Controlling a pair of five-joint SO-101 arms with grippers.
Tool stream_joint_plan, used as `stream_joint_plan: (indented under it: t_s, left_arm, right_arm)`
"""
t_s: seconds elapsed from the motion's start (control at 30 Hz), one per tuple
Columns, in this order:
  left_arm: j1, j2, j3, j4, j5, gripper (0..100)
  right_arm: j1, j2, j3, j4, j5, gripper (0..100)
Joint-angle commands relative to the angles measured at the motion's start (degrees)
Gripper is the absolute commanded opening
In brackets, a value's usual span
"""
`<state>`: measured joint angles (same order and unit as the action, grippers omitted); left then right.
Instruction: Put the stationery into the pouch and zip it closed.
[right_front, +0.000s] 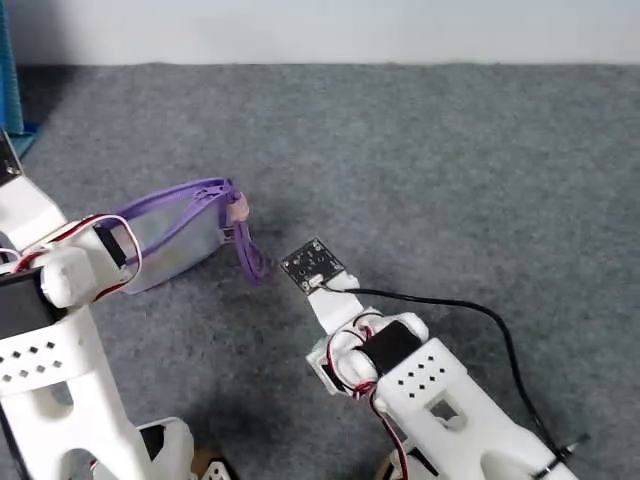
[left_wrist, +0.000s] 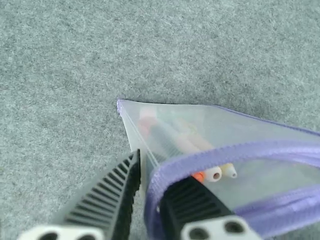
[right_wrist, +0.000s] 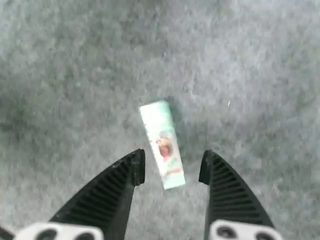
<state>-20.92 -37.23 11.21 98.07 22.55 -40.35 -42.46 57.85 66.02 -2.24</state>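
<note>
Ribbed black fingers (left_wrist: 112, 197) of the left hand (left_wrist: 148, 187) sit closest, clamped together on the pouch (left_wrist: 200, 130) with its purple-trimmed edge pinched between them. The pouch's mouth gapes between two purple zip bands. Pens (left_wrist: 175, 140) lie inside behind the clear wall, their ends just beside one finger.

From above, the pouch (right_front: 170, 240) lies at the left of the grey worktop (right_front: 450, 160). One end is under the left arm (right_front: 50, 340), and a purple strap (right_front: 250, 258) trails from the other end.

The right hand (right_wrist: 172, 167) hangs over the worktop with its fingers apart. A small pale-green eraser (right_wrist: 162, 145) lies flat between their tips, touching neither. From above, the right arm (right_front: 420, 385) is near the strap end of the pouch but apart from it.
</note>
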Motion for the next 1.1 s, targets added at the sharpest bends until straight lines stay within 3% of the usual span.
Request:
stream_joint_plan:
  t_s: [0.0,0.47,0.6,0.8,1.07]
  left_arm:
    - [-0.26,-0.18,-3.56,0.26,0.35,1]
    - [-0.09,-0.18,-3.47,0.26,0.35,1]
    - [-0.09,-0.18,-3.38,0.26,0.35,1]
    - [-0.09,-0.18,-1.1,0.0,0.35,1]
    - [0.09,-0.18,-1.01,0.0,0.35,1]
  right_arm:
    - [0.66,4.53,-0.53,-4.0,0.62,16.9]
    - [0.84,22.2,-0.53,-17.19,0.62,15.8]
    - [0.66,23.52,-0.53,-16.57,-0.7,0.6]
    - [0.66,15.16,-0.53,-10.15,-2.55,0.9]
    - [0.22,-11.21,-1.93,-3.82,-0.09,0.7]
